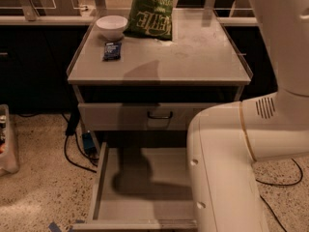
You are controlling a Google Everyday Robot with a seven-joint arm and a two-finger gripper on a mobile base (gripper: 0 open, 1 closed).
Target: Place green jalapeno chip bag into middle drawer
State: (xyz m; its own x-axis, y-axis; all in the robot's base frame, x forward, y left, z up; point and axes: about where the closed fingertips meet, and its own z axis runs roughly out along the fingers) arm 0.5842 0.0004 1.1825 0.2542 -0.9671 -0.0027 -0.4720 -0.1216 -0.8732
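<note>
The green jalapeno chip bag (150, 12) is upright at the back of the cabinet top (193, 57), its top cut off by the upper edge of the view. I cannot tell whether it rests on the top or hangs just above it. The gripper is out of view above the frame; only my white arm (251, 129) shows, filling the right side. The middle drawer (145, 207) is pulled open low at the front, its grey floor bare, with my arm covering its right part.
A white bowl (112, 25) and a small dark blue packet (112, 50) sit at the cabinet top's back left. A shut drawer front with a black handle (159, 115) is above the open drawer. Cables (72, 149) and a clear bin (7, 144) are on the floor at left.
</note>
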